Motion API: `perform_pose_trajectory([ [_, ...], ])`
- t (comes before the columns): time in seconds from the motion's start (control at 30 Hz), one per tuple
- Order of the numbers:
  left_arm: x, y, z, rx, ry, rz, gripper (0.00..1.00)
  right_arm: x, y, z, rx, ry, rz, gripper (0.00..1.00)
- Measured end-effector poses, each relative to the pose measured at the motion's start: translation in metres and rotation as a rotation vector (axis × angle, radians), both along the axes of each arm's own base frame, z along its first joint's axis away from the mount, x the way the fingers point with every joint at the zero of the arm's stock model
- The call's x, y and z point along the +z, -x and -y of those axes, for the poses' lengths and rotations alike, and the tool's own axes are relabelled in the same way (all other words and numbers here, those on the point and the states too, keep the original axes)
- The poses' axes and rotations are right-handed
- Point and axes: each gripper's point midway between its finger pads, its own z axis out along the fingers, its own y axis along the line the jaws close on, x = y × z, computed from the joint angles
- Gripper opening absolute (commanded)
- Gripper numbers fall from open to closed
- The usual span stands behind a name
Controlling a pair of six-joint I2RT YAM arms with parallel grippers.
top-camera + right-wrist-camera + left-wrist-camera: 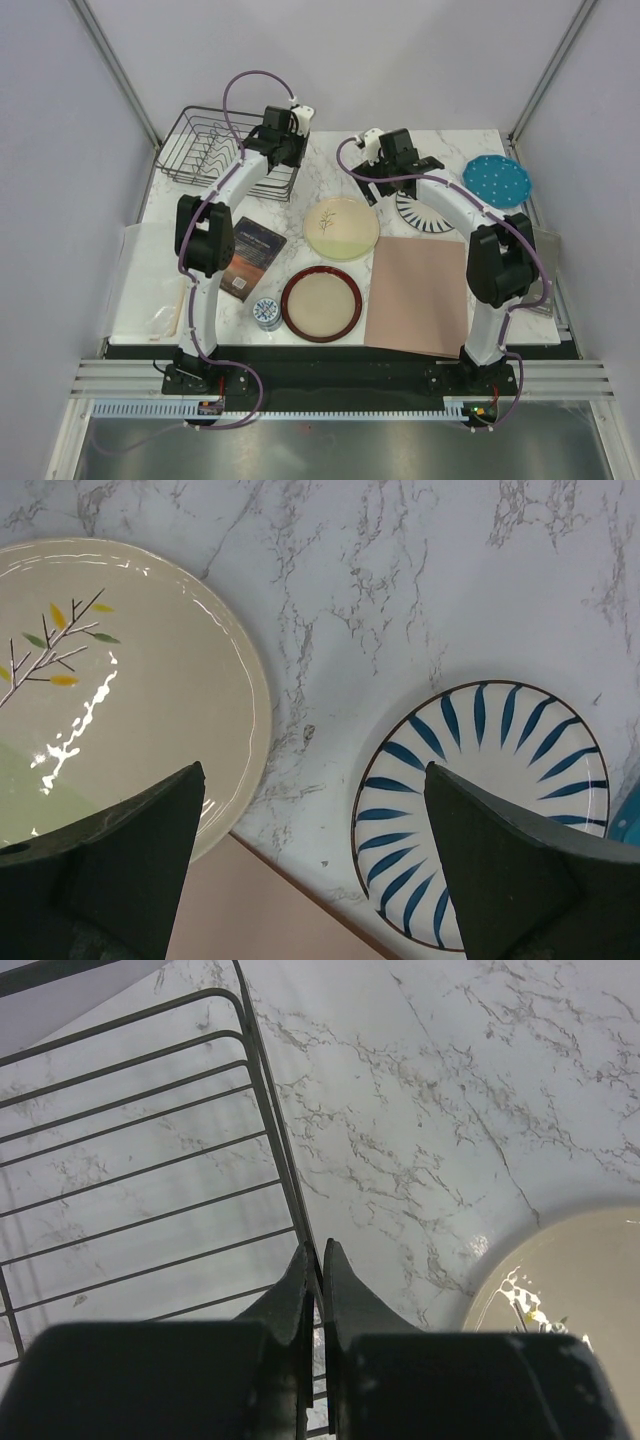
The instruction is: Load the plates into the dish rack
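Note:
The black wire dish rack [215,150] stands at the far left and holds no plate. My left gripper [284,172] is at its right rim; in the left wrist view the gripper [322,1252] is shut on the rack's rim wire [262,1080]. My right gripper [390,185] is open and empty, over bare marble between the sprig plate [341,228] and the striped plate [425,213]. The right wrist view shows the gripper [312,770], sprig plate [100,700] and striped plate [490,800]. The red-rimmed plate [321,303] lies near the front. The teal dotted plate [497,181] lies far right.
A small blue-and-white cup [267,313] sits left of the red-rimmed plate. A dark book [250,255] lies beside the left arm. A pink mat [420,295] covers the front right. A clear bag with wooden sticks [170,310] lies at the left edge.

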Motion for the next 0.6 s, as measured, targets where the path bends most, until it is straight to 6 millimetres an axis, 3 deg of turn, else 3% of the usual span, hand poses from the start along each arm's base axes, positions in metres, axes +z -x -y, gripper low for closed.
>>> perform_pose_trajectory([
  [0.13,0.0,0.0,0.001,0.007,-0.01,0.004,0.02,-0.004,0.004,-0.002,0.038,-0.009,-0.023,0.98],
  [0.27,0.001,0.005,0.001,0.006,-0.015,-0.004,0.02,-0.015,0.01,-0.01,0.117,-0.047,-0.076,0.91],
  [0.47,0.002,0.019,0.0,-0.001,-0.03,-0.035,0.02,-0.069,0.0,-0.028,0.189,-0.078,-0.232,0.87],
  [0.6,0.002,0.026,-0.001,-0.016,-0.059,-0.041,0.02,-0.106,0.004,-0.032,0.201,-0.075,-0.331,0.87],
])
